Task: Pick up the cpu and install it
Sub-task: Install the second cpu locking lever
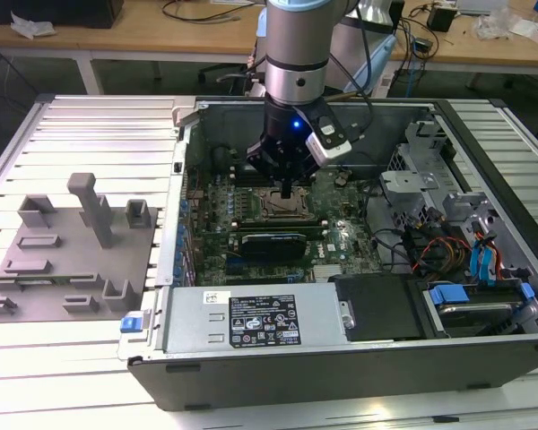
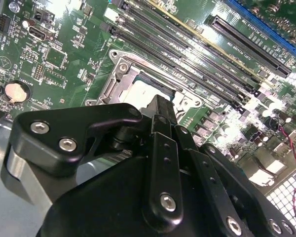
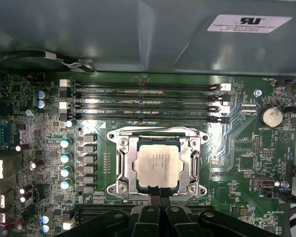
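Observation:
The cpu (image 3: 158, 165), a flat square chip with a silvery top, lies flat inside the open metal socket frame (image 3: 122, 165) on the green motherboard. My gripper (image 3: 158, 190) hangs over the socket edge with its two black fingers pressed together, shut, the tips at the cpu's near edge. I cannot tell whether they touch it. In the second wrist view the gripper (image 2: 160, 102) covers part of the cpu (image 2: 138, 93), and the socket frame (image 2: 119, 69) shows beside it. In the exterior view the gripper (image 1: 290, 190) reaches down into the open computer case over the socket (image 1: 282, 208).
Memory slots (image 3: 143, 101) run beside the socket. A grey power supply (image 1: 260, 318) lines the case's near side, and drive cages and cables (image 1: 439, 224) fill the exterior view's right. A grey fixture block (image 1: 72, 251) stands on the table at the exterior view's left.

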Robot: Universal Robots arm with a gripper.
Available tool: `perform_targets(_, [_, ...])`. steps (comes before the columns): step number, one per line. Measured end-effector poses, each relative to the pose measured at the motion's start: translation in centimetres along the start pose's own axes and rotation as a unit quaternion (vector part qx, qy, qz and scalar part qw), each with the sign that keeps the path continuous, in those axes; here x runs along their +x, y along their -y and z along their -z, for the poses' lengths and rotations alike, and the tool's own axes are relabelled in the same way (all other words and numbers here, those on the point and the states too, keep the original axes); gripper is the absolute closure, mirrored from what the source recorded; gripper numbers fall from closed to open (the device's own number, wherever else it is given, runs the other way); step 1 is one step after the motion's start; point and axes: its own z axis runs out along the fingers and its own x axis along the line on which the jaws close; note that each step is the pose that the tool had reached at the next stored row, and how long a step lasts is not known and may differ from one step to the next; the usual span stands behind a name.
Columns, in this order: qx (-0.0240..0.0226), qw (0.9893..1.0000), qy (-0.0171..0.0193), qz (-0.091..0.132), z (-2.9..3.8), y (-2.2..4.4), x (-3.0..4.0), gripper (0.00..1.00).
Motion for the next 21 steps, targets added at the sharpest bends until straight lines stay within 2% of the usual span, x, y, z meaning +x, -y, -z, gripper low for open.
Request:
perform_targets(6, [0.0, 1.0, 0.0, 0.0, -0.02, 0.41, 0.01, 0.89])
perform_targets(11, [-0.0001, 1.0, 0.0, 0.0, -0.06, 1.17, 0.1, 0.89])
perform_targets(17, [-0.001, 1.0, 0.0001, 0.0, -0.14, 2.55, 0.44, 0.89])
perform_targets(21, [-0.001, 1.0, 0.0004, 0.0, -0.13, 2.61, 0.73, 0.89])
